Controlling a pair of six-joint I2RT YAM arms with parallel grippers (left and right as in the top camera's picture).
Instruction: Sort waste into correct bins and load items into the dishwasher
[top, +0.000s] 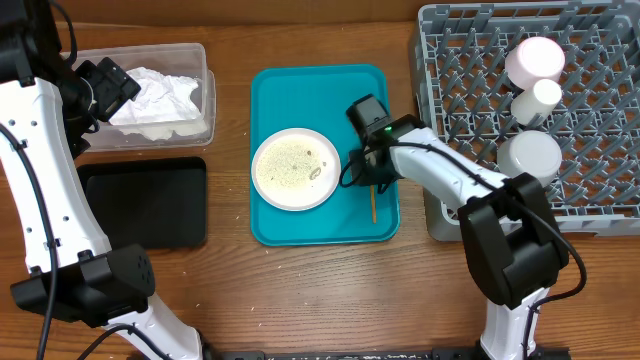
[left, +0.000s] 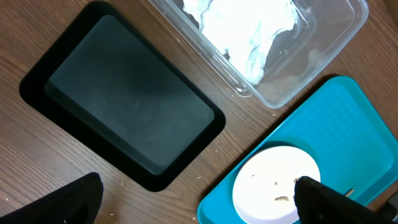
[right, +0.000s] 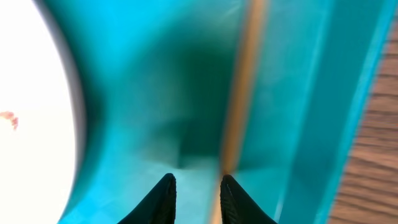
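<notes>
Lying twelve-to-six, the orange stick is seen at one o'clock of the narrowly parted, empty right gripper.

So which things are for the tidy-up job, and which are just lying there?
For the job: plate, scraps, napkin, tub, black tray, rack, pink bowl, white bowl, cup.
Just lying there: teal tray; orange stick, maybe.

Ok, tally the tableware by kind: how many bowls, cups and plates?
Bowls: 2, round pale pink bowl and round whitish bowl
Cups: 1, small white cup
Plates: 1, round pale plate
Total: 4
</notes>
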